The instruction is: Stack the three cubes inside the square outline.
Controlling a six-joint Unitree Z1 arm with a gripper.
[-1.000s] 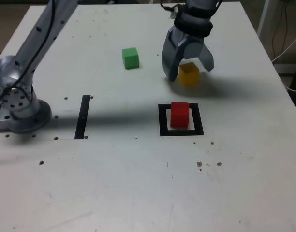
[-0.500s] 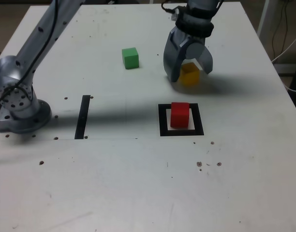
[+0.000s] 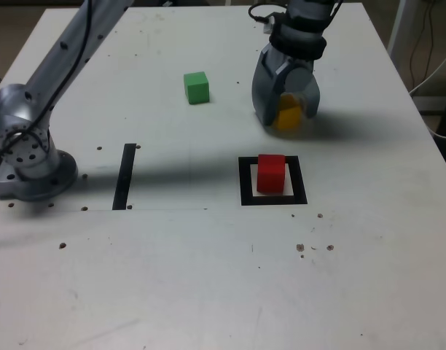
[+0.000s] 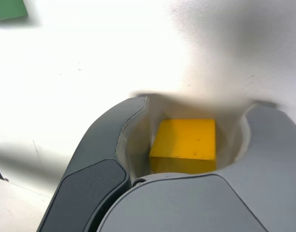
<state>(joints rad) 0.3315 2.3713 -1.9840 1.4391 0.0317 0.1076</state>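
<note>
While one each: red cube (image 3: 271, 173), green cube (image 3: 197, 87), yellow cube (image 3: 288, 117).

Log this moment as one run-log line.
phase: grasping | gripper: fingers closing around yellow cube, contact unclear | red cube: inside square outline | green cube: untouched on table

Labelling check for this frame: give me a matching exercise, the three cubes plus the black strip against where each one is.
Things:
1. red cube
2. yellow cube
3. green cube
4. black strip

Places:
A. between the claw's jaws
B. on bare table, clear of the arm
C. inside the square outline
D. flat on the table near the arm's base

Pairs: 1-C, 2-A, 3-B, 4-D
</note>
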